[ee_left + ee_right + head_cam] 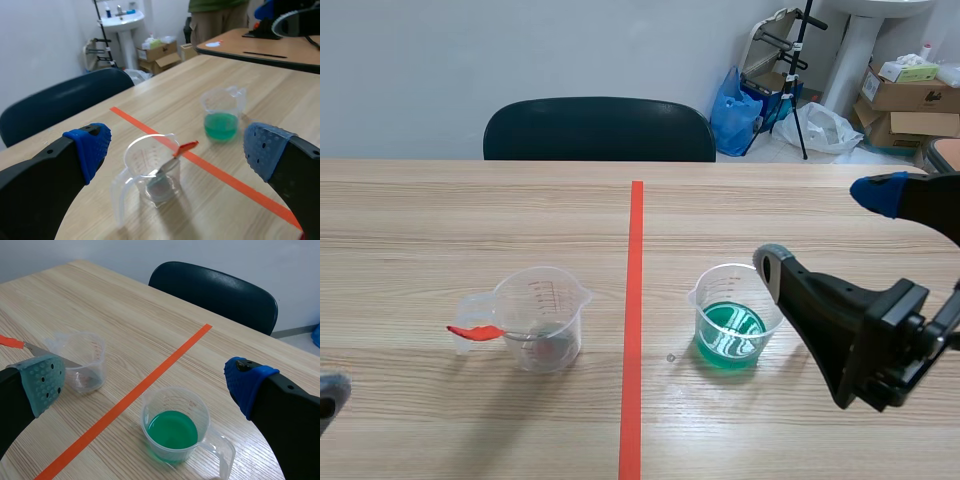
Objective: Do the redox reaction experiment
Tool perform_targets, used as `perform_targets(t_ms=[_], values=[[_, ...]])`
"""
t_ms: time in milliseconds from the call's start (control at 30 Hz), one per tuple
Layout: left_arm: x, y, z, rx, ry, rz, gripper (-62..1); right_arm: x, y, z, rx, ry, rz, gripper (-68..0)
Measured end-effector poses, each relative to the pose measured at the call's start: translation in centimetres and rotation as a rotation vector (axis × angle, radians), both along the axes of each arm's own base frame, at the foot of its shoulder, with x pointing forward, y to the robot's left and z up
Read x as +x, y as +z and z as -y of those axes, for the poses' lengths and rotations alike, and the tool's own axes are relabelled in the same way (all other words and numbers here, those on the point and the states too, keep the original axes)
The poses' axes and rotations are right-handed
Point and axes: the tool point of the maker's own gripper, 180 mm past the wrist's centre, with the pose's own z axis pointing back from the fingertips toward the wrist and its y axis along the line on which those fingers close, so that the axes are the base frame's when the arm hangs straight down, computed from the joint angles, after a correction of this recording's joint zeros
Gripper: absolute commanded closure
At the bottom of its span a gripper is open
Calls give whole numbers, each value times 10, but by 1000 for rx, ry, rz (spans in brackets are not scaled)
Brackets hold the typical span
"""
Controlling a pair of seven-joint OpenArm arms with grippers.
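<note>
Both jaws gape empty: left gripper (177,147) at the near left corner, right gripper (824,228) raised at right. The clear plastic cup of green liquid (730,320) stands just left of the right gripper, so that arm is the nearer. The clear spoon-holding cup (542,318), red handle (472,331) pointing left, suits the left arm.

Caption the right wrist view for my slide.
Green-liquid cup ahead of the open right gripper; spoon cup beyond the tape.

Two plastic cups (548,300) (728,338) — one spoon (476,331), one chair (600,130).
</note>
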Motion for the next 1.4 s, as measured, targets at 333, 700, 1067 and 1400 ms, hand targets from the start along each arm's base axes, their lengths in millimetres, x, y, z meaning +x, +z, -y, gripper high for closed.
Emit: perform_targets(t_ms=[333, 700, 1067, 1400], values=[[-6, 1, 6, -1, -15, -12, -563, 0, 0, 0, 0, 0, 2, -679], [-6, 1, 6, -2, -15, -12, -563, 0, 0, 0, 0, 0, 2, -679], [-6, 1, 6, -2, -15, -12, -563, 0, 0, 0, 0, 0, 2, -679], [-6, 1, 6, -2, -15, -12, -563, 0, 0, 0, 0, 0, 2, -679]])
